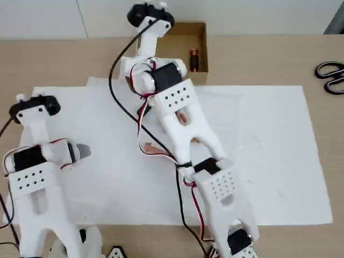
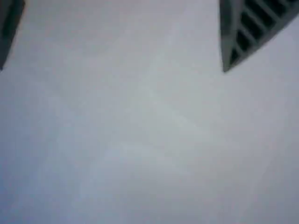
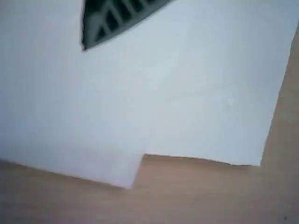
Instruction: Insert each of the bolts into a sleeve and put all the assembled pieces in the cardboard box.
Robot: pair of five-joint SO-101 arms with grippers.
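The open cardboard box [image 1: 205, 54] stands at the table's far edge. A brown bolt-and-sleeve piece [image 1: 193, 59] lies in it near its right wall. My right gripper [image 1: 151, 16] hangs over the paper in front of the box, open; one ribbed finger [image 3: 117, 18] shows above white paper with nothing beside it. My left gripper [image 1: 35, 106] hovers over the paper's left edge, open and holding nothing; its fingers [image 2: 247, 32] stand wide apart. Small brown bits [image 1: 183, 117] peek out under the right arm; what they are I cannot tell.
White paper [image 1: 258, 150] covers the middle of the wooden table, with a stepped edge [image 3: 140, 156] at its far left. Black scissors [image 1: 330, 75] lie at the right edge. The right arm stretches diagonally across the paper, trailing cables.
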